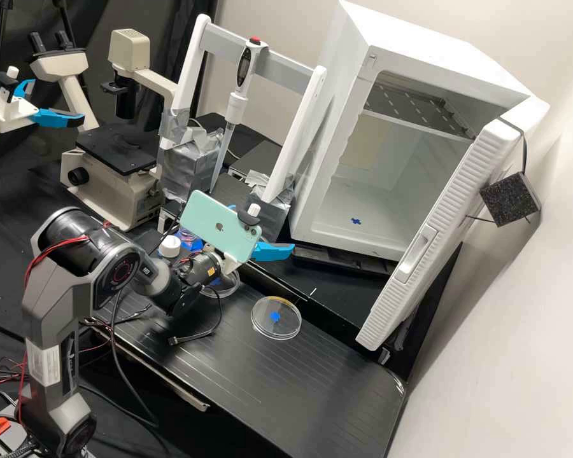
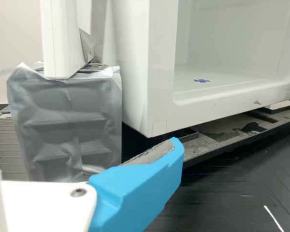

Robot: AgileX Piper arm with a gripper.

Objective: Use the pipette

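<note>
The pipette (image 1: 237,105) is mounted upright at the grey crossbar of the pipette stand (image 1: 290,63), between its two white posts, with its tip end pointing down toward the level of the taped bases. The gripper (image 1: 263,229) is located in front of the stand, near the right-hand taped base (image 2: 65,128), and is apart from the pipette. Its blue fingers (image 2: 135,188) are spread; the exact width of the opening cannot be told, as the phone (image 1: 219,226) on the arm partly covers it in the high view. No object is seen in its grasp. The microscope (image 1: 116,152) stands to the left of the stand. The white cabinet (image 1: 426,41) stands to the right of the stand, its door (image 1: 442,235) swung open and a small blue mark (image 1: 356,221) on its inner floor. A bottle with a white cap (image 1: 169,245) is positioned in front of the stand's left-hand base. A clear round dish (image 1: 261,326) with a blue mark at its centre lies flat on the black bench (image 1: 337,381), in front of the stand and well apart from it.
</note>
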